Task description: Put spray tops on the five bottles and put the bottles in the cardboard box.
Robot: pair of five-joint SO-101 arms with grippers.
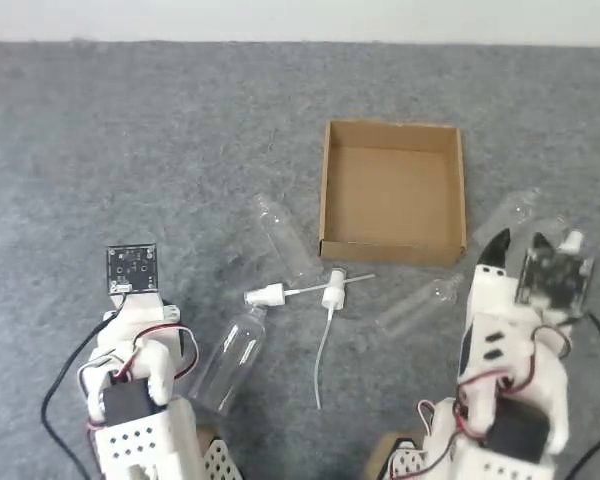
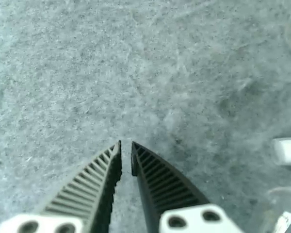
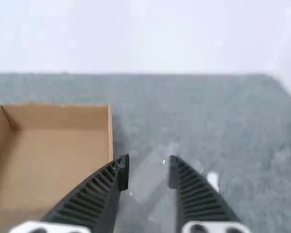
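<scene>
While the grey carpeted bench [image 1: 130, 130] takes up nearly the whole high view, the cardboard box [image 1: 392, 126] sits open right of its centre with nothing inside.

The left arm [image 1: 135, 400] rests at the near left corner and the right arm [image 1: 505, 380] at the near right.

The right gripper [image 1: 520, 248] sits just off the box's near right corner. Its fingers [image 3: 109, 187] are partly open in the air, with the clear bottles by the box's right wall [image 1: 507, 215] below and beyond them.

The left gripper [image 2: 126, 145] hangs over bare carpet, its fingers [image 2: 99, 179] drawn in to a thin slit and gripping nothing.

Three more clear bottles lie on their sides, all uncapped:
- the bottle left of the box [image 1: 285, 235], near its near left corner;
- the bottle near the left arm [image 1: 230, 355];
- the bottle in front of the box [image 1: 420, 305].

The left spray top [image 1: 265, 295] and the middle spray top [image 1: 332, 290] lie between those bottles, their thin tubes trailing across the carpet. The right spray top [image 1: 572, 240] lies beyond the right gripper.
</scene>
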